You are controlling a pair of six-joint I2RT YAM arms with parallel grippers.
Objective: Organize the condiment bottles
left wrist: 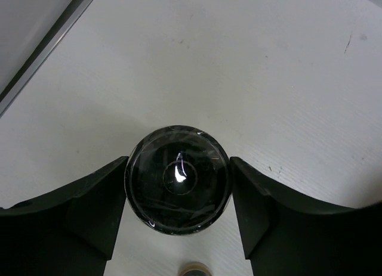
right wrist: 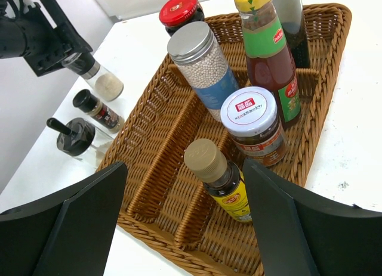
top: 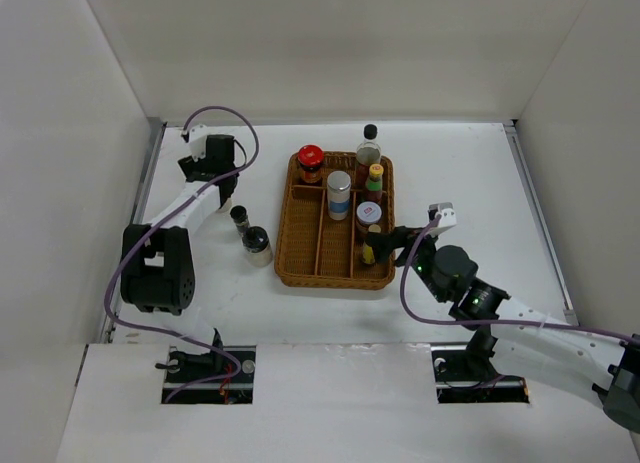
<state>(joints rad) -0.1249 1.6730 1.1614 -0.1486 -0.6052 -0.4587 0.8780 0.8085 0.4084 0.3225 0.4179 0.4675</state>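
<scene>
Shaker [left wrist: 177, 186] sits out on the table [left wrist: 268, 61] at 10 o'clock of the wicker tray [top: 284, 253], not in it. It's not lifted.

Left gripper [left wrist: 178, 164] is tilted over it, jaws narrow on either side of the cap. The fingers look flush with the cap, but an actual pinch can't be confirmed.

Two more are loose at the tray's 9 o'clock: a small dark-capped bottle [top: 239, 217] and a black-topped bottle [top: 257, 245], close together.

Six are already in the tray, mostly down its 3 o'clock side. Among them are the tan-capped bottle [right wrist: 218, 180] and, just past it at 12 o'clock, the white-lidded jar [right wrist: 253, 124].

Right gripper [right wrist: 185, 168] is at the tray's 5 o'clock corner, jaws wide and holding nothing, with the tan-capped bottle just ahead of the gap.

Risks:
- The grip is on the cap only. If it's light or off-centre, the shaker could slip or swing on the lift.
- The two loose bottles stand at the shaker's 5 o'clock, near any low path to the tray. A low carry could knock them over.
- The tray's 3 o'clock side is crowded. Wide right jaws moving in could tip the tan-capped bottle into the white-lidded jar.
</scene>
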